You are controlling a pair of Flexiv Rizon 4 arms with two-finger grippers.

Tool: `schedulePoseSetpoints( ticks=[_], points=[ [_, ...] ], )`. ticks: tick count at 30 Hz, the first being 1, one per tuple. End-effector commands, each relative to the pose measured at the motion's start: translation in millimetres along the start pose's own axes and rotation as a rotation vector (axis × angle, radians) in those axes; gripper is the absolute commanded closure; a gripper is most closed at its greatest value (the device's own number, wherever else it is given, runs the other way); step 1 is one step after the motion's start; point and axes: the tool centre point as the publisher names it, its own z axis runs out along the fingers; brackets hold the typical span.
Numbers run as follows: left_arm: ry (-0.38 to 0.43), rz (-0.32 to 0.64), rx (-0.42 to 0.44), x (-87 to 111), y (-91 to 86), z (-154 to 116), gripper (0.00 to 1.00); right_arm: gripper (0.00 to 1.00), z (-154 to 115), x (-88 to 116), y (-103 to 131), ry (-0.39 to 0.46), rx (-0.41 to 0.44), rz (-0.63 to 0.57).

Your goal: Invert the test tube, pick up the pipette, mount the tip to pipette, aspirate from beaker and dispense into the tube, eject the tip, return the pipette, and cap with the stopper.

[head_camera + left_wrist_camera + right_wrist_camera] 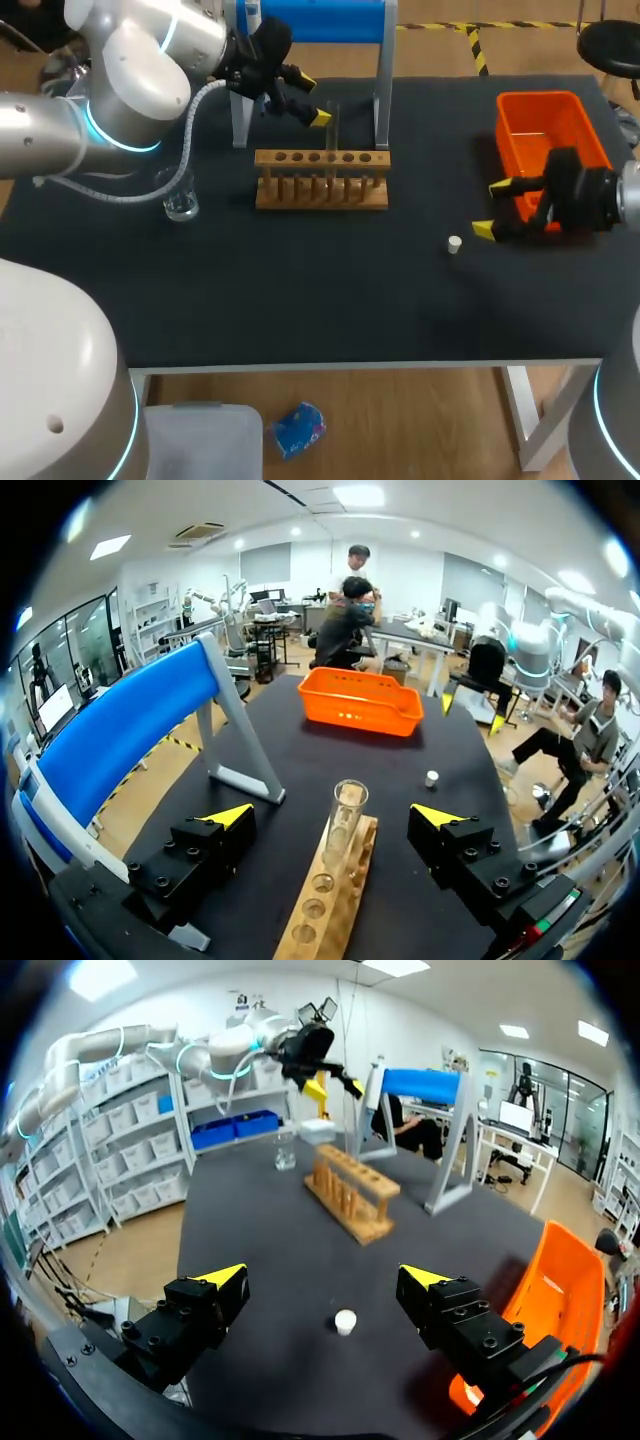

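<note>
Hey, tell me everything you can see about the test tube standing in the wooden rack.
The test tube is a slim, clear tube that looks like glass, and it appears empty. It stands upright in a hole of the wooden rack, open mouth up and uncapped, with its upper part rising well above the rack. The left gripper is open near it, its yellow-tipped fingers not around it, and neither finger touches it. Only the rack is in contact with it.

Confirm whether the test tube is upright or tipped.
Upright: the test tube stands in the wooden rack, its open mouth up and uncapped.
</note>
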Motion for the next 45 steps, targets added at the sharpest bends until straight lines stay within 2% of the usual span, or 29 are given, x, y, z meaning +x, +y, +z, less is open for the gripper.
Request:
schedulePoseSetpoints(
  ticks=[1, 3, 6, 7, 9, 10, 23, 45],
  points=[
    [0.003, -0.001, -0.003, -1.0, -0.6, -0.1, 0.00, 0.09, 11.9, -2.7, -10.9, -0.009, 0.050, 0.000],
    [0.003, -0.001, -0.003, -1.0, -0.6, -0.1, 0.00, 0.06, 16.9, -4.4, -17.2, -0.010, 0.069, 0.007],
    [0.003, -0.001, -0.003, -1.0, -0.6, -0.1, 0.00, 0.31, 24.1, -7.9, -27.7, -0.017, 0.092, 0.030],
    [0.003, -0.001, -0.003, -1.0, -0.6, -0.1, 0.00, 0.33, 25.2, -8.8, -29.3, -0.015, 0.091, 0.034],
    [0.003, -0.001, -0.003, -1.0, -0.6, -0.1, 0.00, 0.51, 29.1, -11.6, -35.7, -0.010, 0.094, 0.057],
    [0.003, -0.001, -0.003, -1.0, -0.6, -0.1, 0.00, 0.52, 31.0, -12.8, -38.4, -0.008, 0.093, 0.064],
    [0.003, -0.001, -0.003, -1.0, -0.6, -0.1, 0.00, 0.53, 54.5, -19.1, -57.1, 0.008, 0.131, 0.101],
    [0.003, -0.001, -0.003, -1.0, -0.6, -0.1, 0.00, 0.53, 80.5, -25.1, -58.3, 0.035, 0.185, 0.104]
  ],
)
